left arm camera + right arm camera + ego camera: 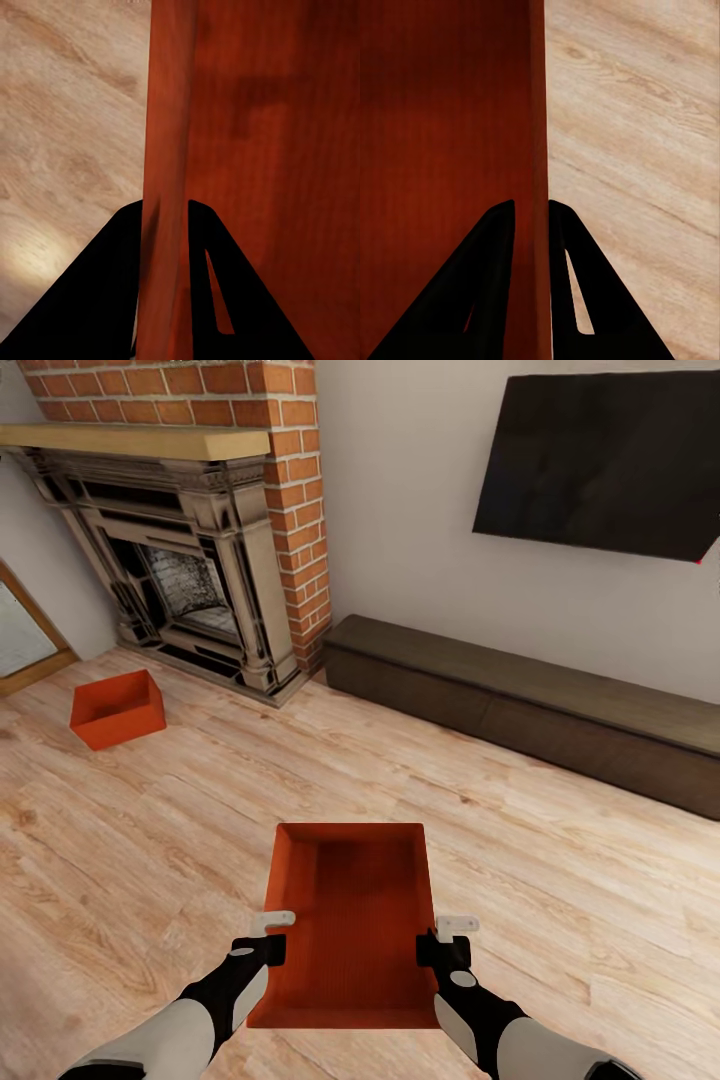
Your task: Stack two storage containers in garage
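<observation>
While you stood facing the fireplace (190, 575), you had one of the two storage containers (352, 920) gripped from both sides, and the grip explained itself; the left gripper (272, 935) pinched the bin's left long wall and the right gripper (445, 938) pinched the opposite wall, so the load sat balanced between your arms rather than hanging from one edge; in the left wrist view one dark finger (112, 300) lay outside the ribbed orange wall (166, 187) and the other inside, clenched onto it, and the right wrist view showed the same straddle on its wall (538, 150), with one finger (487, 300) over the bin's interior and its partner over the wood plank floor (637, 150); whether the bin was lifted clear of the planks or resting on them, I could not tell; its open top faced up and its far short wall pointed toward the low dark bench (540, 710) to the right of the fireplace; the second container (117, 708) sat on the planks just in front of the fireplace's left end, well apart from the held one, untouched; you were in the living room with the black TV (605, 460) above the bench, so I judged the carry to the garage had yet to be made, and a symmetric two-handed hold looked the sensible way to keep the bin level on that drive.
</observation>
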You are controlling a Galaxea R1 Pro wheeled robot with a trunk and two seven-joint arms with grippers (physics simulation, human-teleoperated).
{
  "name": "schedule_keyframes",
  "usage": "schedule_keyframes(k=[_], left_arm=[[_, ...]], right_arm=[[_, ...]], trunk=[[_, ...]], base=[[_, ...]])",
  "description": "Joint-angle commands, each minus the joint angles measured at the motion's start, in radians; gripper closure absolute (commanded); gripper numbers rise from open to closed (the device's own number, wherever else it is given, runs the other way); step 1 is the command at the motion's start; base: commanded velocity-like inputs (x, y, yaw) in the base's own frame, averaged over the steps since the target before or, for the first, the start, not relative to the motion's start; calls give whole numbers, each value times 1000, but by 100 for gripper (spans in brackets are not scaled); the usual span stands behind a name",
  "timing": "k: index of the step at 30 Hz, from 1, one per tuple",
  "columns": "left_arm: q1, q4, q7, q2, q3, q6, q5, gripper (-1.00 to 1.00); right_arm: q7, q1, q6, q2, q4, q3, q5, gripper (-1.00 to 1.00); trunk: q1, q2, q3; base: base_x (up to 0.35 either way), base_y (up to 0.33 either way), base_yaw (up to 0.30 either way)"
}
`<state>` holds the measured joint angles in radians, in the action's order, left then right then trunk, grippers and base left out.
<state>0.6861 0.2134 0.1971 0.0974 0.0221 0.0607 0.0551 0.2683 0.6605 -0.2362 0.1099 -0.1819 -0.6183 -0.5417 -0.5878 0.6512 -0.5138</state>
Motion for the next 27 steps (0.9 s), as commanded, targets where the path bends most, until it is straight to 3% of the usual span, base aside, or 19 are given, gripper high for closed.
schedule_keyframes(k=[1,27], left_arm=[[0,0,8,-16,-28,6,15,100],[0,0,8,-16,-28,6,15,100]], right_arm=[[2,1,-11,-16,-3,51,11,100],[2,1,-11,-16,-4,52,11,100]], trunk=[[0,1,1],[0,1,43]], base=[[0,0,0],[0,0,0]])
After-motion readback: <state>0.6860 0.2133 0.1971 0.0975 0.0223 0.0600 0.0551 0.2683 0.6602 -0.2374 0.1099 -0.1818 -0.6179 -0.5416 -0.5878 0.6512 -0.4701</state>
